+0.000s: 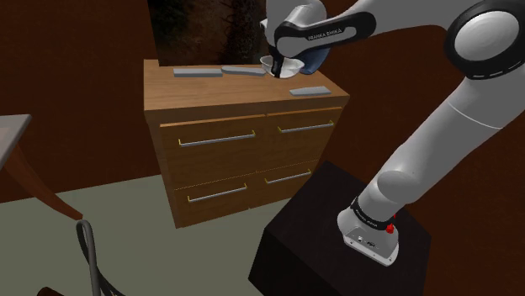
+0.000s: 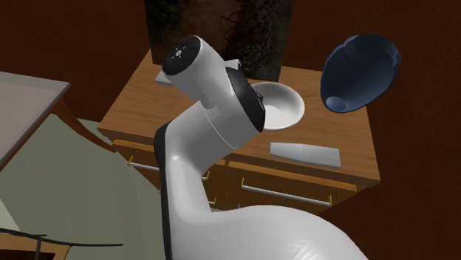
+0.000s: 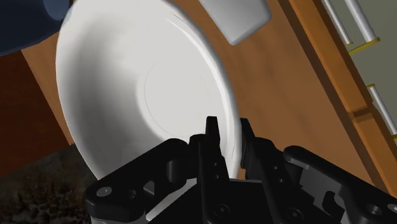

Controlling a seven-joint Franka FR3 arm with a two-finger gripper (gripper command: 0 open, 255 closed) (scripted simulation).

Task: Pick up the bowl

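Gripper [image 3: 229, 130] is right on it: the black fingers [image 3: 212, 137] pinch the bowl's [image 3: 140, 89] rim, one inside and one outside. The bowl is plain white and shallow, smooth, with a faint round flat floor. It sits on the wooden dresser [image 1: 244, 160], toward the back. A grey slab [image 2: 304, 153] lies near, and beyond it a dark blue shell [image 2: 360, 70].
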